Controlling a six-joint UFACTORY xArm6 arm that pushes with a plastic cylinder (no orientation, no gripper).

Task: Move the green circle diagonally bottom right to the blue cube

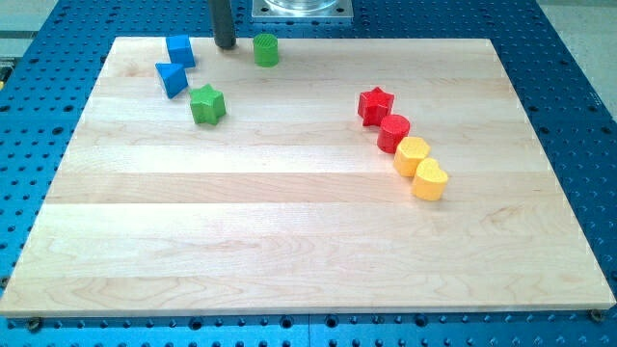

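The green circle (266,49), a short cylinder, stands near the board's top edge, left of centre. The blue cube (180,50) sits further left at about the same height. My tip (225,44) rests on the board between them, closer to the green circle and just to its left, with a small gap. A blue triangular block (173,79) lies just below the blue cube. A green star (206,104) lies below and right of that.
A red star (375,105), a red cylinder (393,132), a yellow block (412,155) and a yellow heart (430,179) form a diagonal row at the right. The wooden board (289,241) lies on a blue perforated table.
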